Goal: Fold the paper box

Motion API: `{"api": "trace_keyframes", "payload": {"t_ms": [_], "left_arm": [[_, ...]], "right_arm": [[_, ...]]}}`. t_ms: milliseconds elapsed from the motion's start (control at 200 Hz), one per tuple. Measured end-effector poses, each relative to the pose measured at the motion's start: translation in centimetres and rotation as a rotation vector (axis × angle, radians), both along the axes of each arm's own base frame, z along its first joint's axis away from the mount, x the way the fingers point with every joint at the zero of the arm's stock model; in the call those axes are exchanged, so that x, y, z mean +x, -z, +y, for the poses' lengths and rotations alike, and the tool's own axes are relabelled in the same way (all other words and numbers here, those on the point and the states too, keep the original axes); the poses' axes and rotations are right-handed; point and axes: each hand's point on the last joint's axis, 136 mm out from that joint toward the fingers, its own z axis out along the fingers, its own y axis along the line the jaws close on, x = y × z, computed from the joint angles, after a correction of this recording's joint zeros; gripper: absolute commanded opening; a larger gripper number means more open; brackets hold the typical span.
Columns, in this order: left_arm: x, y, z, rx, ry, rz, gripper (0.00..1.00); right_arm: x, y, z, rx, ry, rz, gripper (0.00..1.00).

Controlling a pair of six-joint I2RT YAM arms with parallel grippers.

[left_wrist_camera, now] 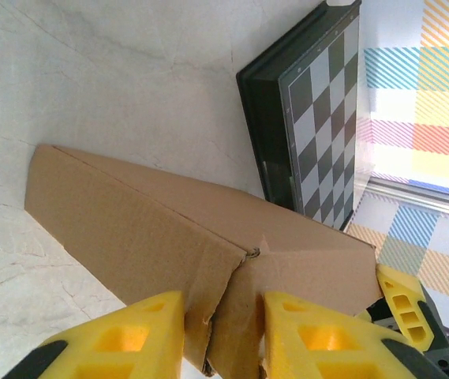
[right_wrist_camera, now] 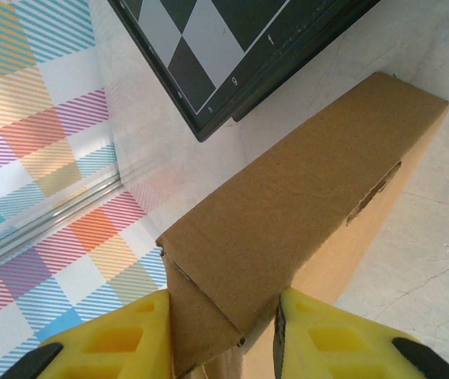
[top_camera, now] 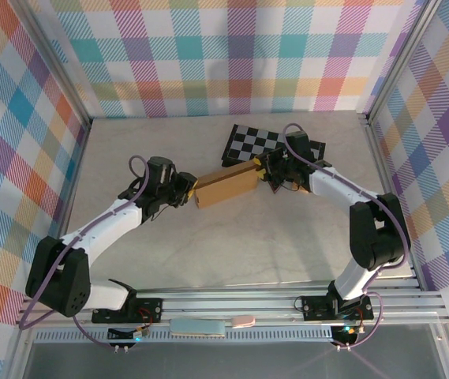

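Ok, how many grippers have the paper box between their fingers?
2. The left gripper is closing on the paper box at its left end, and the right gripper clamps its right end, beside the checkered board. Neither is hidden.

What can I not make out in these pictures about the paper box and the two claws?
Top view: the left claw and the right claw cover both ends of the paper box, so the flaps there are hidden.
Left wrist view: the bottom edge cuts off the box end between the fingers; whether they press it is unclear.
Right wrist view: the top edge cuts off the checkered board.
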Motion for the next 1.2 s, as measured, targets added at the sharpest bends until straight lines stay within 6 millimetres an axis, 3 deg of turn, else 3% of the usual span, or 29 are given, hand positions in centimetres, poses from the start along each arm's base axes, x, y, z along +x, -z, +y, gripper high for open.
{"api": "trace_keyframes", "payload": {"t_ms": [225,365,510,680,845,1200], "left_arm": [[-0.09,0.18,0.36,-0.006,-0.001,-0.022,0.25],[0.02,0.23,0.57,-0.01,0.003,-0.033,0.14],[0.01,0.32,0.58,-0.014,0.009,-0.038,0.13],[0.09,0.36,0.65,-0.014,0.011,-0.047,0.13],[0.09,0.36,0.65,-0.005,0.019,-0.054,0.12],[0.11,0.35,0.7,0.006,0.028,-0.06,0.1]], "right_arm": [[0.03,0.01,0.02,0.0,0.0,0.001,0.32],[0.03,-0.01,0.03,-0.002,0.0,0.005,0.32],[-0.05,0.08,0.0,-0.004,-0.001,0.01,0.38],[-0.11,0.08,-0.04,-0.013,-0.008,0.008,0.4],[-0.26,0.03,-0.17,-0.038,-0.024,0.008,0.36],[-0.77,-0.35,-0.7,-0.075,-0.032,-0.006,0.45]]}}
